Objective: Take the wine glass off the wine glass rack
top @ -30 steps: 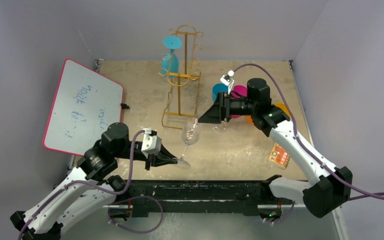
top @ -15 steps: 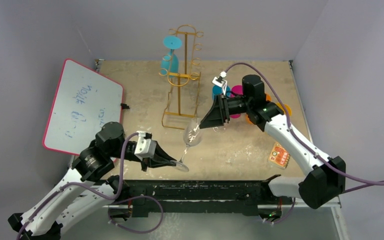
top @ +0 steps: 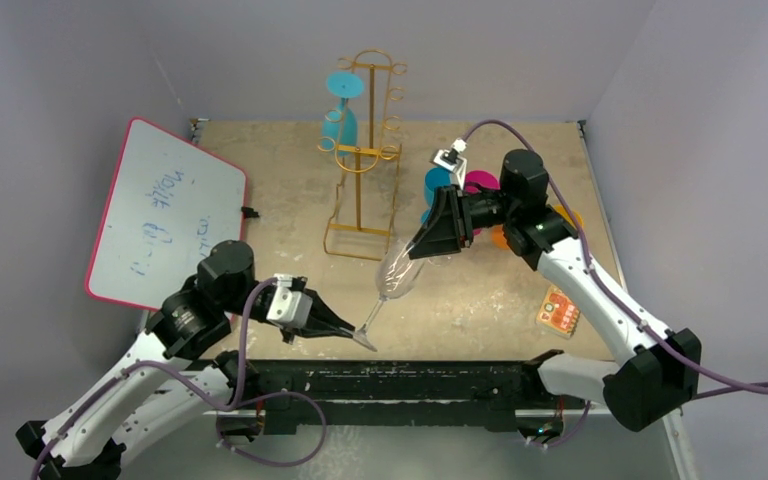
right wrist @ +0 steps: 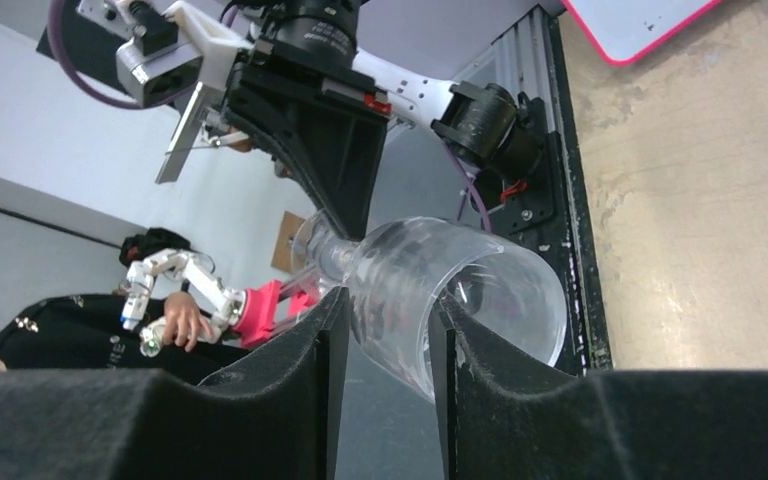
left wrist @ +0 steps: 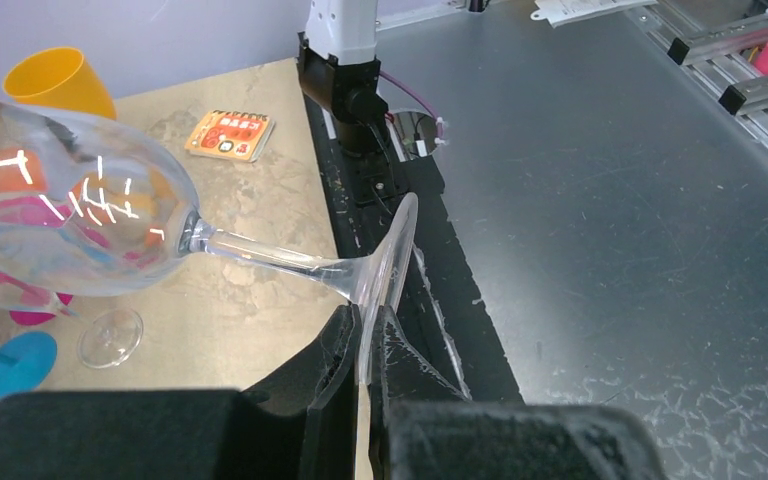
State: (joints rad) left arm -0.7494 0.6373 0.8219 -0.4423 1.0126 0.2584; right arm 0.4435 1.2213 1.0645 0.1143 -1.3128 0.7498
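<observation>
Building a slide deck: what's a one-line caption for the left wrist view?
Left tool pinches the foot of a tilted clear wine glass, an orange cup behind its bowl.

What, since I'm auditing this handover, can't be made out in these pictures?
- Whiteboard writing: top view, too small to read.
- Right gripper grip: right wrist view, fingers flank the clear wine glass bowl; contact unclear.
- Glass rim: left wrist view, cut off by left edge; top view, hidden under right gripper.
- Orange card print: left wrist view, too small.
</observation>
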